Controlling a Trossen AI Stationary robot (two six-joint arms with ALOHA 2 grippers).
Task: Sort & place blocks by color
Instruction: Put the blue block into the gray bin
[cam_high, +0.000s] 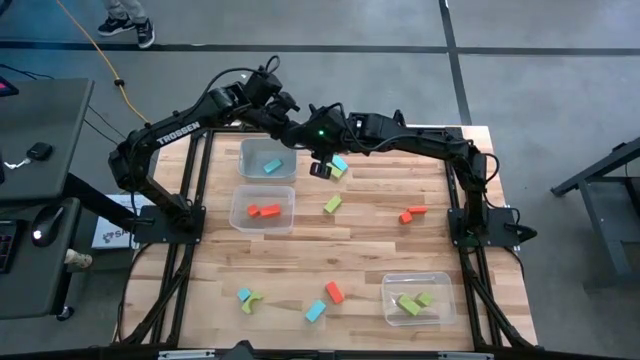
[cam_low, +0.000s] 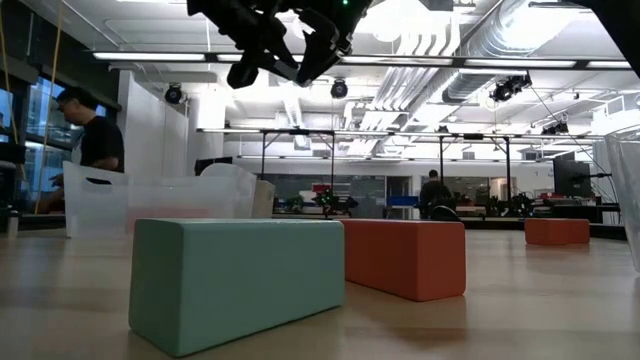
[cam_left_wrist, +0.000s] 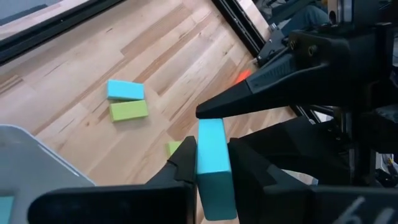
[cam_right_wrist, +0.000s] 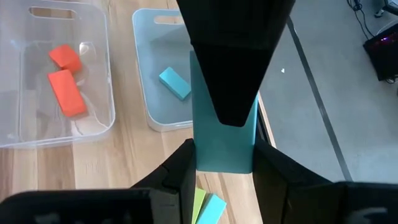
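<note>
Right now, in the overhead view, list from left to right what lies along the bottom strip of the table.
Leftmost cyan block → green arch → second cyan block → red block → clear bin holding green blocks.

Bright ceiling lights glare; near blocks blurred.

Our tally of the table
We count three clear bins (cam_high: 285, 195), five blue blocks (cam_high: 315, 311), five red blocks (cam_high: 334, 292), at least five green blocks (cam_high: 332, 204).
</note>
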